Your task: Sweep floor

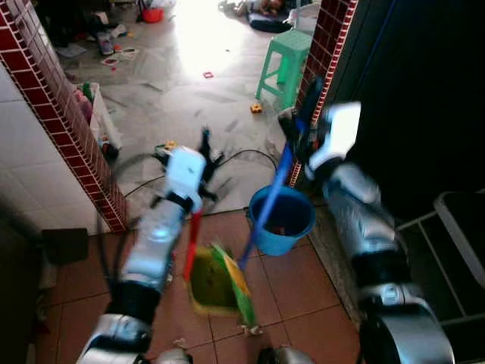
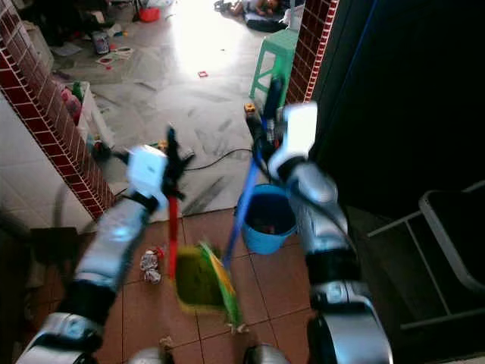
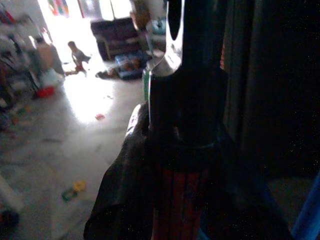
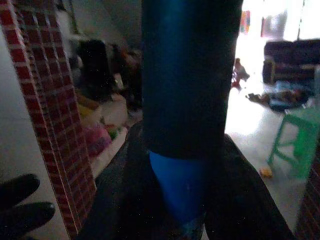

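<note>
While the left claw [image 1: 203, 155] clamped the red dustpan handle [image 2: 172, 231] and the right claw [image 1: 297, 125] gripped the blue broom handle [image 1: 267, 205], dustpan [image 1: 216, 280] sat below both. Risk: the broom could clip the bucket [image 1: 284, 220] beside it, scattering paper scraps [image 2: 150, 265].

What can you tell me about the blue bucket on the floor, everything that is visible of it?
The blue bucket is round, looks like plastic, and stands upright and open on the brown floor tiles, near the foot of the red brick pillar. Something small and reddish lies inside; what it is cannot be told. The blue broom handle, held by the right gripper, crosses in front of its rim. The dustpan lies apart from it.
</note>
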